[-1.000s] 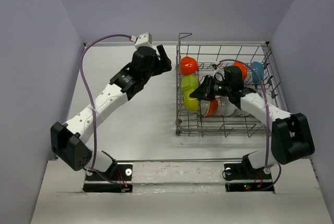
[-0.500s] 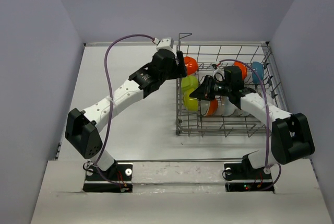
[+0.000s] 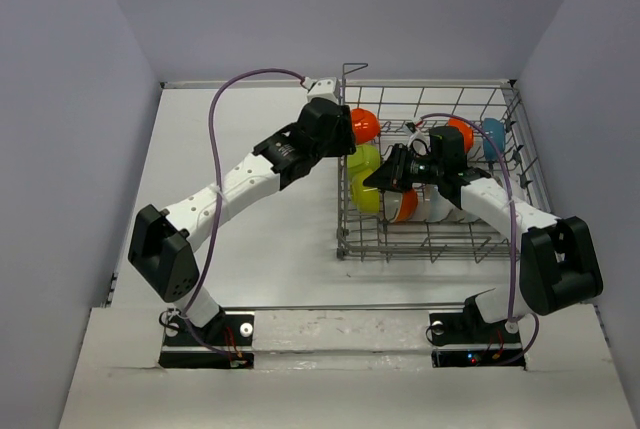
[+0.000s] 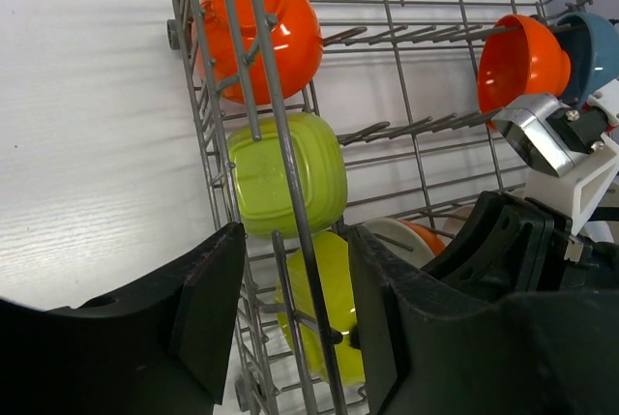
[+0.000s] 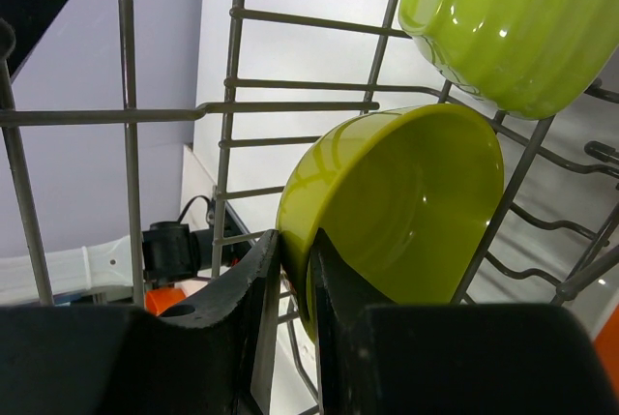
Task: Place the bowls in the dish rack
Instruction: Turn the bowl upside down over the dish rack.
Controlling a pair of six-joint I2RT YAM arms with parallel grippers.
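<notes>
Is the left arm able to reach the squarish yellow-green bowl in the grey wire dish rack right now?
Probably not. The left gripper is at the dish rack side wall, whose wires stand between it and the squarish yellow-green bowl; going over the top looks free.

dish rack (image 4: 290, 192) is bare grey metal wire with a kinda dull sheen, orange-red bowl (image 4: 261, 33) and yellow-green bowl (image 5: 406, 202) super glossy and smooth with bright highlights, left gripper fingers (image 4: 208, 309) matt black plastic, bench (image 4: 87, 144) white, matt, faintly streaky
</notes>
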